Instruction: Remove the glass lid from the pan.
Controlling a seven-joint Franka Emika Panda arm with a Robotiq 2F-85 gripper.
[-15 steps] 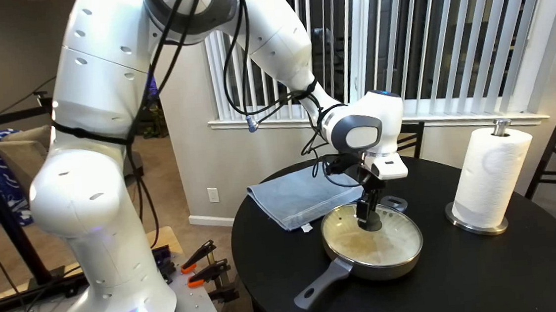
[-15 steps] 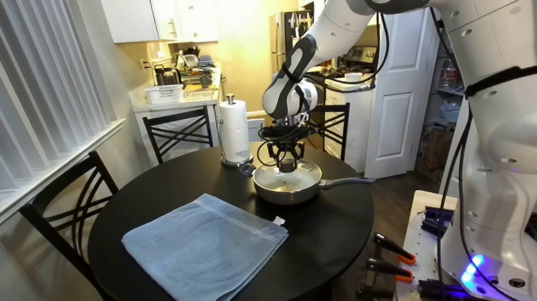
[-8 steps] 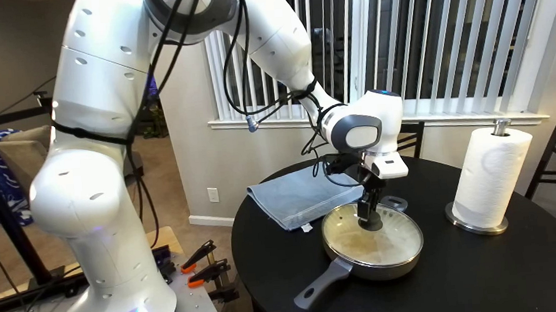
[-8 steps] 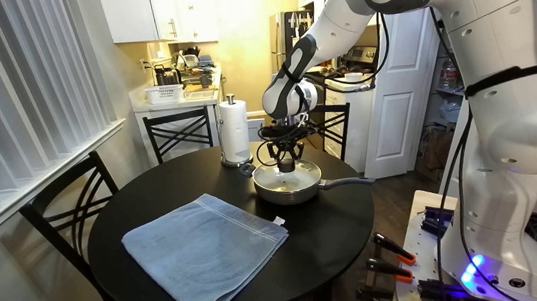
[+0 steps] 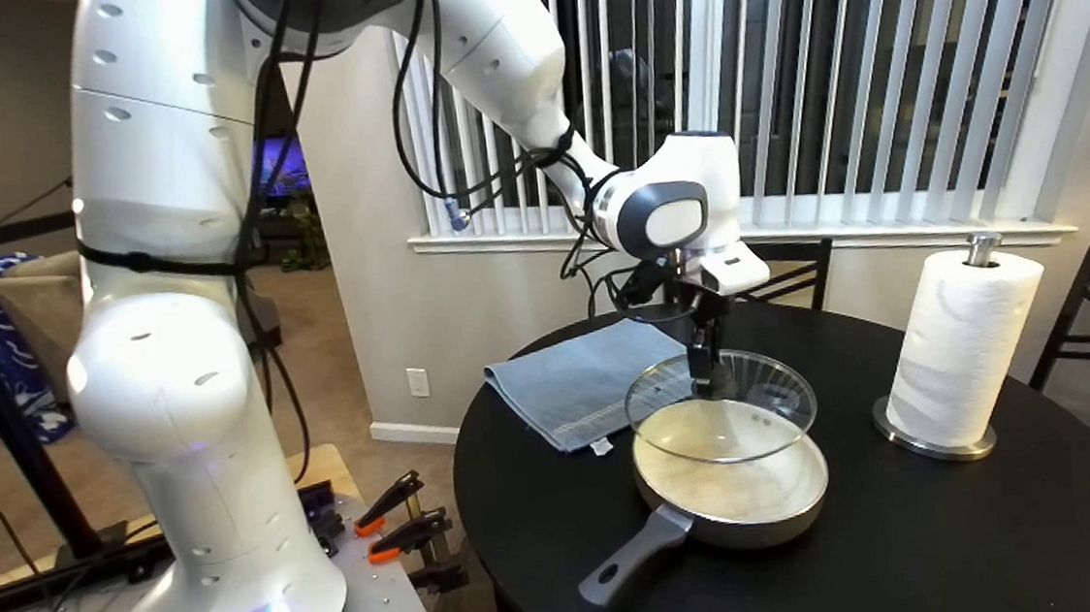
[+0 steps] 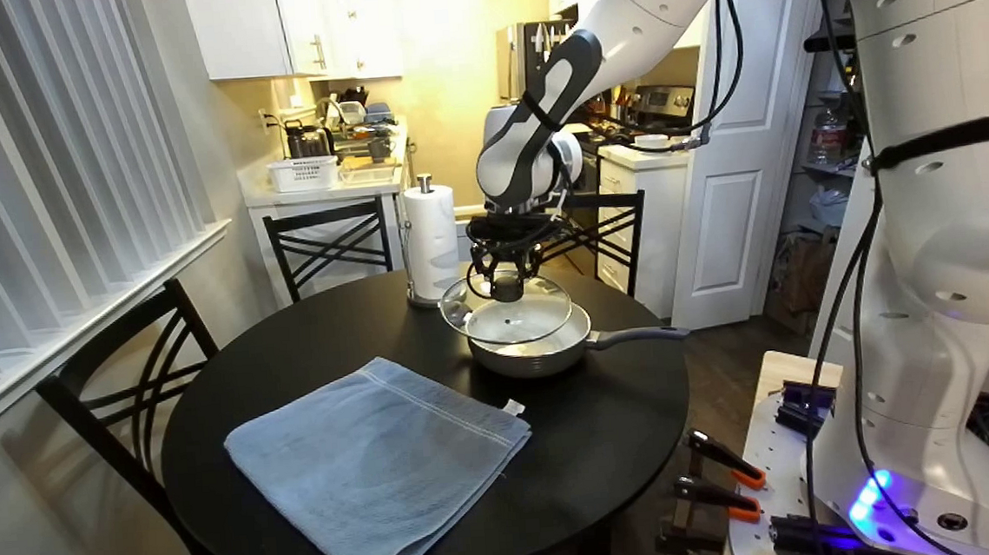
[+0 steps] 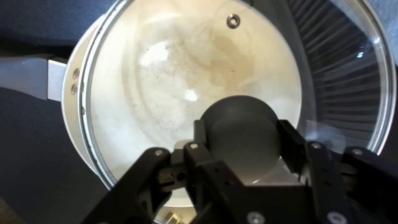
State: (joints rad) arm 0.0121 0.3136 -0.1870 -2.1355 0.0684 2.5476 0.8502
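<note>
as the gripper (image 7: 242, 132) pinches the knob (image 7: 240, 109), the glass lid (image 5: 740, 415) hangs there beneath it, over the pan (image 5: 750, 533) but offset away from the handle (image 5: 637, 558).

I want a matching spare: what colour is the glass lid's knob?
The knob is dark grey, showing best in the wrist view, between the fingers.
</note>
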